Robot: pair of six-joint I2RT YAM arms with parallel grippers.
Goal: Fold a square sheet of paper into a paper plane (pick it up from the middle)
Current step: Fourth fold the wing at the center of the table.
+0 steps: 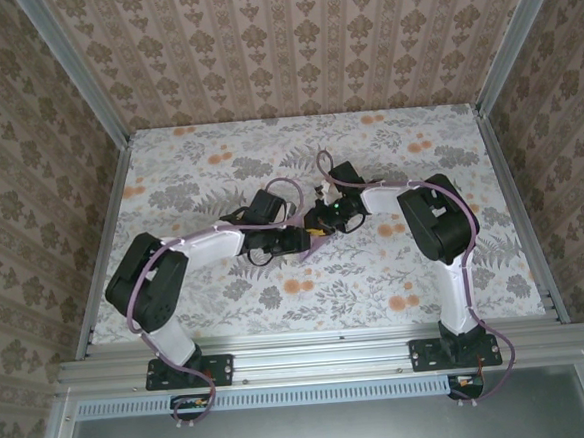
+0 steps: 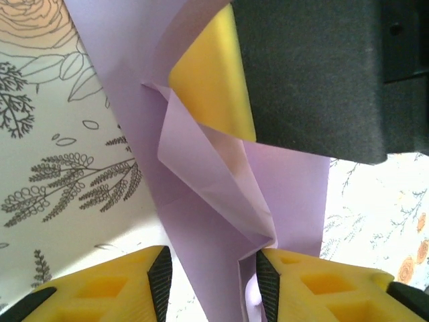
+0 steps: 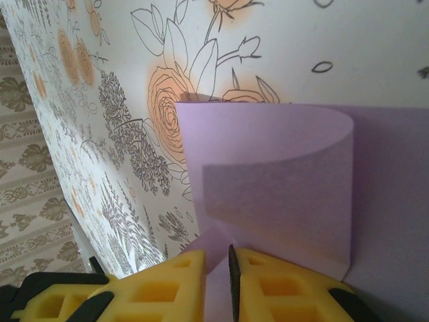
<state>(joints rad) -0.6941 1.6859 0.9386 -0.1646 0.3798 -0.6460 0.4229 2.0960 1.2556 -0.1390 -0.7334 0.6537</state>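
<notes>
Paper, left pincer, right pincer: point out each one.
paper [image 3: 281,181], right wrist view, curled flap.
left pincer [image 2: 213,272], left wrist view, midway between fingertips.
right pincer [image 3: 218,261], right wrist view, midway between fingertips.

Bright even light, soft shadows, close-up paper [image 2: 288,188] slightly blurry.

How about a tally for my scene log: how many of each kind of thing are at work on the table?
lavender paper sheet: 1
grippers: 2, the left gripper and the right gripper
total: 3
</notes>
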